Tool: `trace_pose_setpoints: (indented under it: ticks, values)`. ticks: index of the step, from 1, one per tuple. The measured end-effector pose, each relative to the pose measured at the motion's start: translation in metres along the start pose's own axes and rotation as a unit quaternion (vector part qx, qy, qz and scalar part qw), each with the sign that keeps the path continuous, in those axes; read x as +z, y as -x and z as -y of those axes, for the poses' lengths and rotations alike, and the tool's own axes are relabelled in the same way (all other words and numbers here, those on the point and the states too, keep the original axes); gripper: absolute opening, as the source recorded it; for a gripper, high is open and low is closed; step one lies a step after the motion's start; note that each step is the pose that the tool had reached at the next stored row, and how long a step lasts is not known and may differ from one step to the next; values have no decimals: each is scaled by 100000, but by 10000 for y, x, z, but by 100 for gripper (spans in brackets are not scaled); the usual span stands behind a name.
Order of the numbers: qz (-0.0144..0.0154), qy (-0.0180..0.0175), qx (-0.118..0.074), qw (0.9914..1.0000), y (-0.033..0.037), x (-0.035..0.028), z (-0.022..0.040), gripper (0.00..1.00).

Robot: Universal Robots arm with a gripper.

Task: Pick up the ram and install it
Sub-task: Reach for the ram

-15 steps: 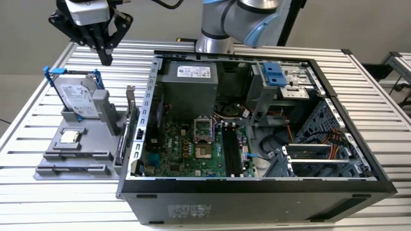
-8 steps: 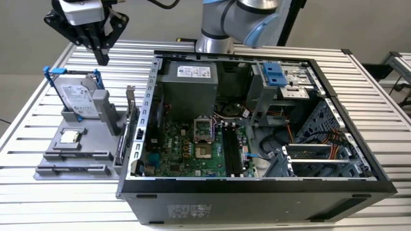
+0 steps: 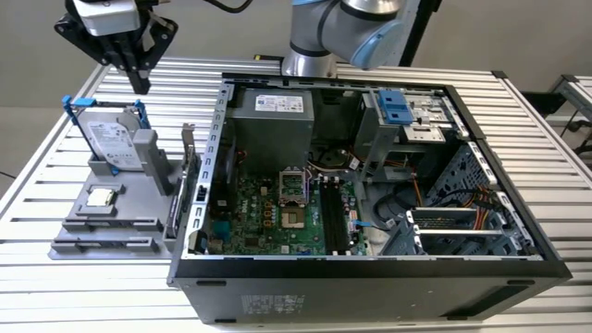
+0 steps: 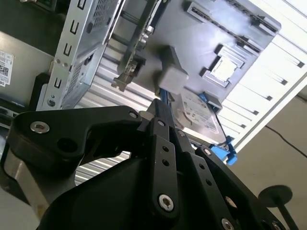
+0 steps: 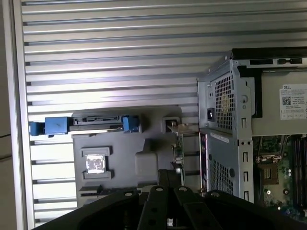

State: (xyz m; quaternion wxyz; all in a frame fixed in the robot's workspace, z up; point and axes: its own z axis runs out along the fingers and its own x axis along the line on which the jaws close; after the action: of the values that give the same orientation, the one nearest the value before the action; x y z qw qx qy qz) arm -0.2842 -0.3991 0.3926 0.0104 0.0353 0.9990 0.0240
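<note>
Our gripper (image 3: 141, 85) hangs with its fingers pressed together on nothing, above the bench's far corner on the exterior view's left, just beyond the hard drive (image 3: 109, 142). An expansion card (image 3: 185, 187) stands on edge along the grey holder's (image 3: 138, 208) side nearest the computer case (image 3: 370, 284). We judge the ram light, stiff and fragile, best pinched across its flat faces at mid-length.
</note>
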Motion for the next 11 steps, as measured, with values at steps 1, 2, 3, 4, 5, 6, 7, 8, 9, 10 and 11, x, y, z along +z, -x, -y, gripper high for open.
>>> trace_pose_setpoints:
  ticks: [1, 2, 3, 4, 5, 6, 7, 8, 9, 10, 11]
  values:
    - [2, 3, -1, 100000, -11, 0, 1, 0]
    - [-1, 1, -2, 100000, -22, -1, 2, 0]
    - [-1, 2, -4, 100000, -32, -1, 2, 0]
    - [-2, 0, -2, 100000, -42, -1, 3, 0]
    - [-1, 0, -2, 100000, -53, -1, 4, 0]
    - [-3, -2, -1, 100000, -64, -2, 5, 0]
    - [-2, -1, -5, 100000, -74, -2, 5, 0]
    - [0, 0, 1, 100000, -86, -2, 6, 0]
    - [-3, -1, -3, 100000, -96, -2, 7, 0]
    - [-3, 0, -4, 100000, -106, -2, 8, 0]
    - [-2, 0, -5, 100000, -116, -3, 8, 0]
